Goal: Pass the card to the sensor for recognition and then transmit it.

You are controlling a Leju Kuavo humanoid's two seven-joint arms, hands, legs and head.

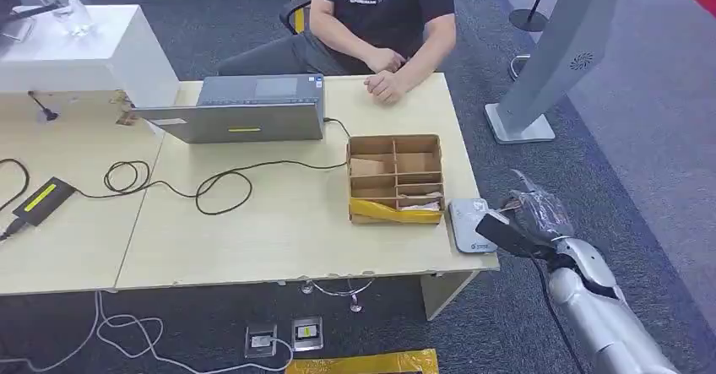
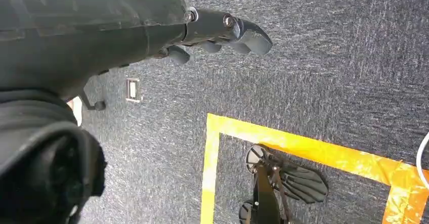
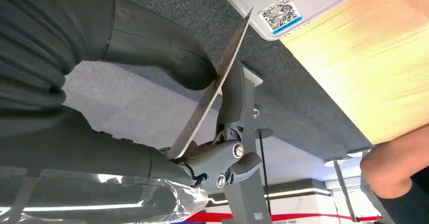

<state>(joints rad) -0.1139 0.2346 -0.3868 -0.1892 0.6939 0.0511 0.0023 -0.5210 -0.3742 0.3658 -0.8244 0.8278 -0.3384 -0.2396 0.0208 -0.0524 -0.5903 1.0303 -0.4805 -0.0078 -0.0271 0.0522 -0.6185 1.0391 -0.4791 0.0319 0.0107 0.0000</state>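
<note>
Head view: wooden table (image 1: 279,239) on dark carpet (image 1: 507,323).

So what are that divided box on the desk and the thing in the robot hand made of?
The divided box looks like brown cardboard: matte, with thin flat walls, though thin wood is possible. The card pinched in the right robot hand is a thin stiff sheet seen nearly edge-on, brownish and dull, so probably paperboard or plastic; I can't tell which.
</note>
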